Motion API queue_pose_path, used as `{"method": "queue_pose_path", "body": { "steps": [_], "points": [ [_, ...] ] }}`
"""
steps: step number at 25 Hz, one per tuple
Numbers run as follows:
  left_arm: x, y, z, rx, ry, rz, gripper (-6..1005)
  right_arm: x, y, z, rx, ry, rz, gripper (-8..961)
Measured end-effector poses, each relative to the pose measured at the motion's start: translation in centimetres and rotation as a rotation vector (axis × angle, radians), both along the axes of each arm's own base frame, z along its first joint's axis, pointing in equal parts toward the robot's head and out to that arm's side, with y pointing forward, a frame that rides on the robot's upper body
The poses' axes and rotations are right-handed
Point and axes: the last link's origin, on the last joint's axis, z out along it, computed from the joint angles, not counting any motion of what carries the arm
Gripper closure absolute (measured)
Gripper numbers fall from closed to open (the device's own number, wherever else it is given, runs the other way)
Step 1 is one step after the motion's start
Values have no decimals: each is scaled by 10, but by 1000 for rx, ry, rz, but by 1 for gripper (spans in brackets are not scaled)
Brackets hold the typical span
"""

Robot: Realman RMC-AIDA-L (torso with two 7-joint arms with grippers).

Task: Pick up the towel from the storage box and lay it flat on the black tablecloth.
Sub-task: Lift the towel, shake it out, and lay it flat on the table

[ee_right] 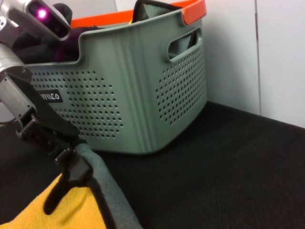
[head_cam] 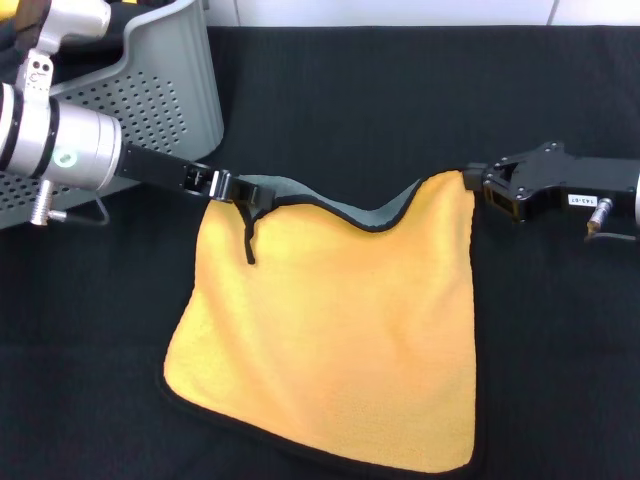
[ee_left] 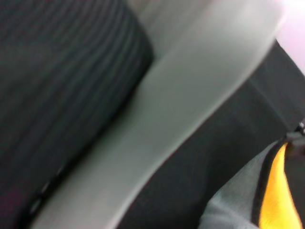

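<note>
Black tablecloth (head_cam: 400, 90), storage box (ee_right: 143, 95) label "WINCO" (ee_right: 50, 97), towel (head_cam: 340, 330)

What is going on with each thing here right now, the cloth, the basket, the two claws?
towel: out of the box, yellow face up, held up by its two far corners, near edge resting on the black tablecloth.
left gripper: shut on the towel's far left corner.
right gripper: shut on the far right corner.
storage box: upright on the tablecloth, other cloths inside.
black tablecloth: spread flat.
</note>
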Motion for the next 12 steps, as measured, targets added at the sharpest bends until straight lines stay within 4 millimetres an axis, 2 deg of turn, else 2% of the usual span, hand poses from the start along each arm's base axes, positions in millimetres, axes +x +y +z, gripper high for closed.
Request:
{"method": "queue_pose_path", "body": {
  "steps": [6, 12],
  "points": [
    [3, -3, -2, 3, -139, 135, 898, 1, -1, 0, -1, -4, 3, 947],
    [-10, -6, 10, 100, -352, 342, 895, 3, -4, 0, -6, -5, 5, 947]
  ]
}}
